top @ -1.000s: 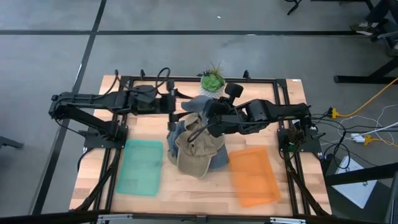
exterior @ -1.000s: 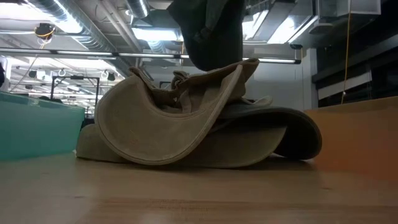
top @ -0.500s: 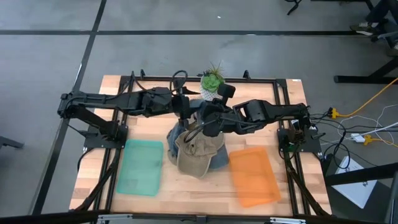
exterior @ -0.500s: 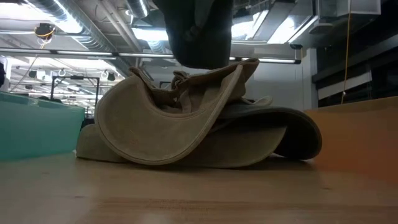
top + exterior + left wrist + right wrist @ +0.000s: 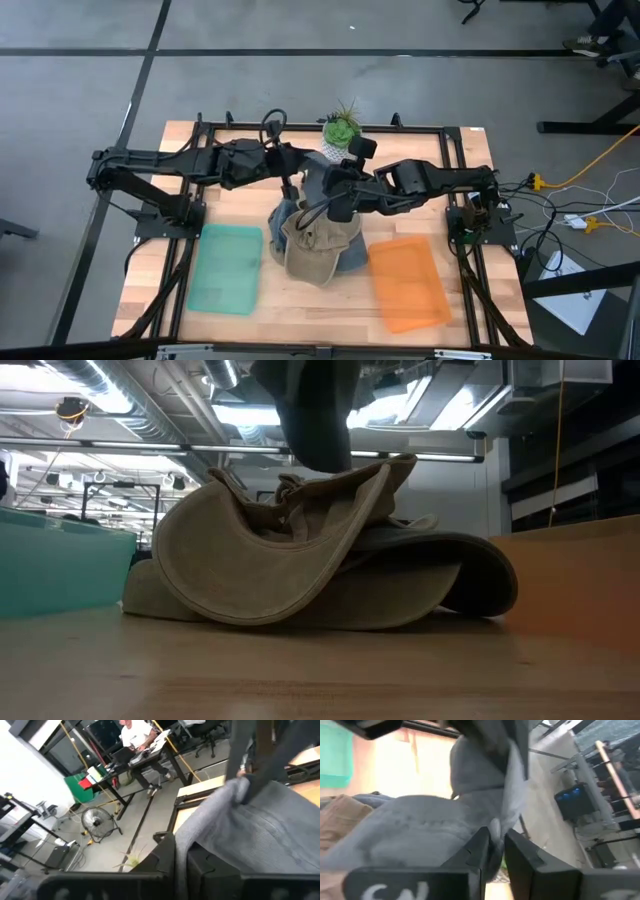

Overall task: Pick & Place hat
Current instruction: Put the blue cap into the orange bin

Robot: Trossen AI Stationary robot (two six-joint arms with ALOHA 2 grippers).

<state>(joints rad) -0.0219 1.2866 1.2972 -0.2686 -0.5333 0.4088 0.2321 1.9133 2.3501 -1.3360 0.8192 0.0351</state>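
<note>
Grey hat (image 5: 318, 180) pinched btwn left claw (image 5: 298, 178) & right claw (image 5: 335, 192).

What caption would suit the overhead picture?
Both grippers, left and right, pinch a grey hat atop a hat pile.

A wooden table (image 5: 240, 330) seen from above. Two dark arms reach in from the left and right edges, meeting over a heap of hats (image 5: 315, 240) at the centre. A green tray (image 5: 226, 268) lies near the front-left corner, an orange tray (image 5: 408, 283) front-right, a small potted plant (image 5: 342, 130) at the back edge.
</note>
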